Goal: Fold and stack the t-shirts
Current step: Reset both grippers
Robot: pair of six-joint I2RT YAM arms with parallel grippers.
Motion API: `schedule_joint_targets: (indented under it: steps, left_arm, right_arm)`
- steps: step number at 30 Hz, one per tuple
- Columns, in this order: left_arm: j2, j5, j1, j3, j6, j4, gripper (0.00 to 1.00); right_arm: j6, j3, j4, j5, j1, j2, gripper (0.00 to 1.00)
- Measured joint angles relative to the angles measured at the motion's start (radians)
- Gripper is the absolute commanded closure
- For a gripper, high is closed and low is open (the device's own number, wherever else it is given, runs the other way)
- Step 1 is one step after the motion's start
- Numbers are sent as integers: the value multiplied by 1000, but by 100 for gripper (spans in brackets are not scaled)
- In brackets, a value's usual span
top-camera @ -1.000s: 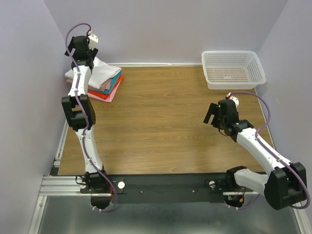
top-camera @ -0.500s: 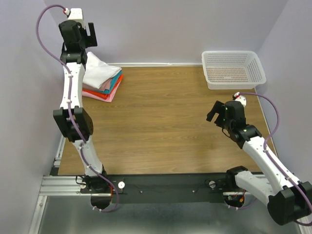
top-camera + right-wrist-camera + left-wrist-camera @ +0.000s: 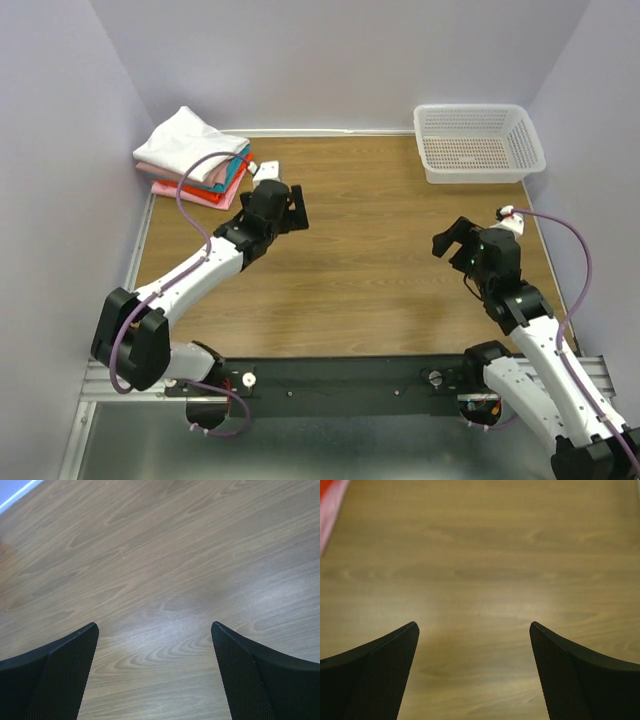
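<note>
The t-shirts [image 3: 195, 155] lie folded in one stack at the table's far left corner: a white one on top, with teal, orange-red and pink ones under it. A red and pink edge of the t-shirts [image 3: 330, 505] shows at the top left of the left wrist view. My left gripper [image 3: 290, 205] hovers open over bare wood, right of the stack and apart from it; nothing sits between its jaws [image 3: 474, 627]. Over the right side of the table my right gripper [image 3: 455, 243] is open too, and only wood shows between its fingers [image 3: 155, 627].
A white perforated basket [image 3: 478, 143] stands at the far right corner, nothing in it. Lilac walls close in the table at the left, back and right. A black rail [image 3: 330, 380] with the arm bases runs along the near edge.
The left arm has swung down from high above the stack to the table's middle-left. The right arm has risen a little over much the same spot. The stack has not moved.
</note>
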Motion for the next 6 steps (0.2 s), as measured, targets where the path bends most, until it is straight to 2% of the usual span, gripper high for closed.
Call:
schedule_joint_targets:
  steps: [3, 6]
  left_arm:
    - [-5, -14, -17, -99, -63, -35, 2]
    - [-29, -36, -19, -115, -105, -48, 2]
  right_arm:
    - [3, -28, -1, 0, 0, -24, 0]
    - [7, -38, -5, 0, 0, -37, 0]
